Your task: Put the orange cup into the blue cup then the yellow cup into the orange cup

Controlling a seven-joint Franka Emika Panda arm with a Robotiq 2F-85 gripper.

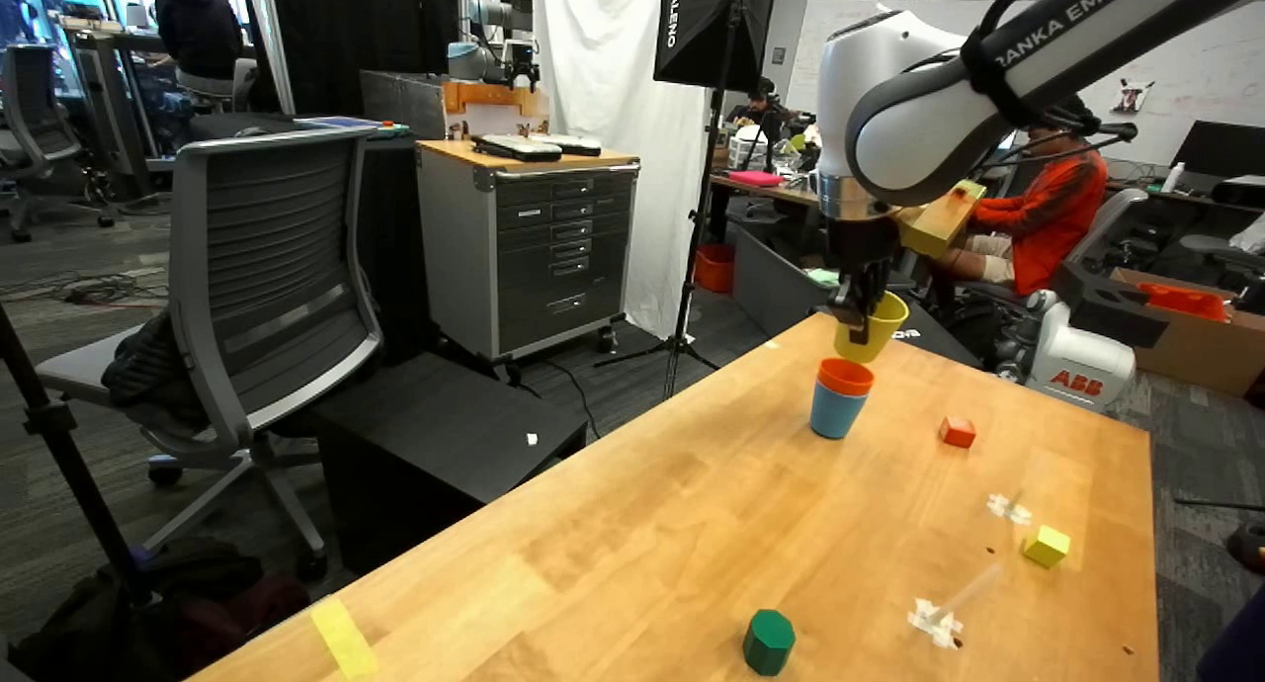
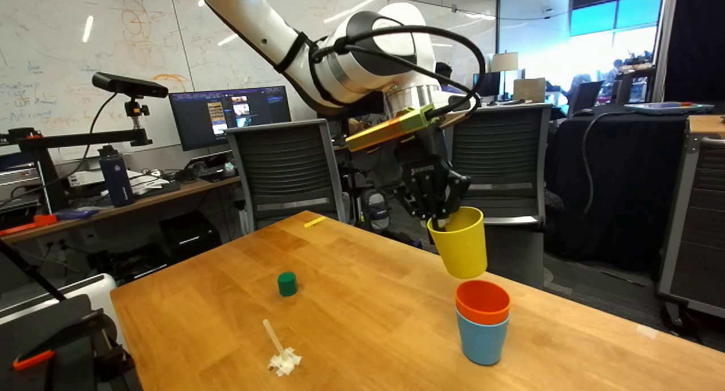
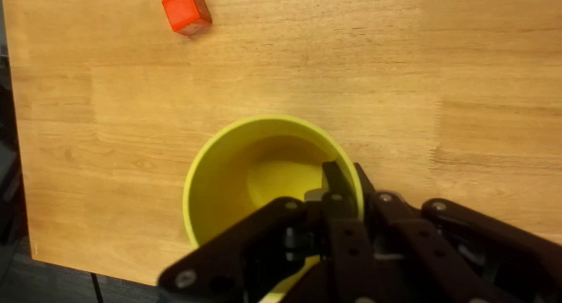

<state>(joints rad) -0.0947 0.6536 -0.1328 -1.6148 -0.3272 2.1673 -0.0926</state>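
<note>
The blue cup (image 1: 838,415) stands upright on the table, and it also shows in an exterior view (image 2: 482,343). The orange cup (image 1: 845,377) sits nested in it with its upper part above the blue rim, as an exterior view (image 2: 478,313) also shows. My gripper (image 3: 347,175) is shut on the wall of the yellow cup (image 3: 219,193), one finger inside and one outside. In both exterior views the yellow cup (image 1: 886,318) (image 2: 465,249) hangs in the air, slightly tilted, its bottom a little above the orange rim. In the wrist view the orange and blue cups are hidden.
A red block (image 1: 957,431) lies near the cups, also in the wrist view (image 3: 182,11). A yellow block (image 1: 1046,546) and a green cylinder (image 1: 769,642) are farther along the table. Thin sticks (image 2: 273,337) are taped upright to the tabletop. The table edge runs close to the cups.
</note>
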